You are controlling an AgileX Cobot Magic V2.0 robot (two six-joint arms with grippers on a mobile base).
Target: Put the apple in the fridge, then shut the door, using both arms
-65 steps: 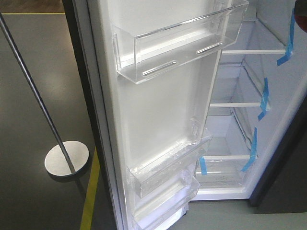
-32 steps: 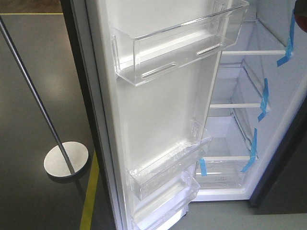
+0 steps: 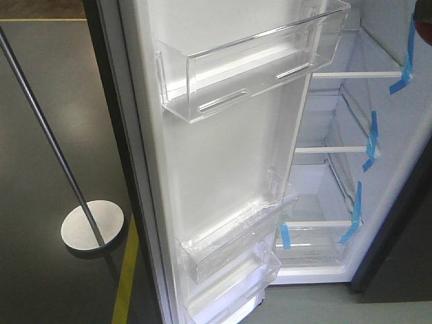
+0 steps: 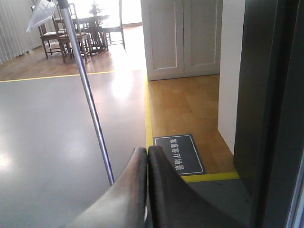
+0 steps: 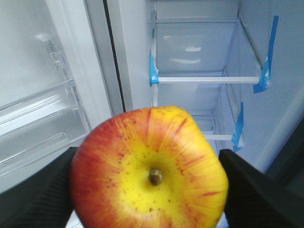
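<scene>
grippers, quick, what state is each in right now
Left gripper: shut, holding nothing.
Right gripper: shut on the apple.

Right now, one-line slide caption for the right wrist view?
Right tool grips a small round red-and-yellow apple, stem dimple toward the camera, before the white fridge interior with blue-taped glass shelves.

The apple (image 5: pixel 149 166) runs off the bottom edge of the right wrist view and hides the lower part of the fridge (image 5: pixel 190 47). The right claw (image 5: pixel 148 190) shows only as two dark fingers (image 5: pixel 259 190), cut off at the bottom corners. The left claw (image 4: pixel 147 153) loses its base to the bottom edge and covers the foot of the pole (image 4: pixel 88 95). In the front view the door (image 3: pixel 223 155) is cropped top and bottom. A red sliver (image 3: pixel 425 30) at the right edge is too small to identify.
</scene>
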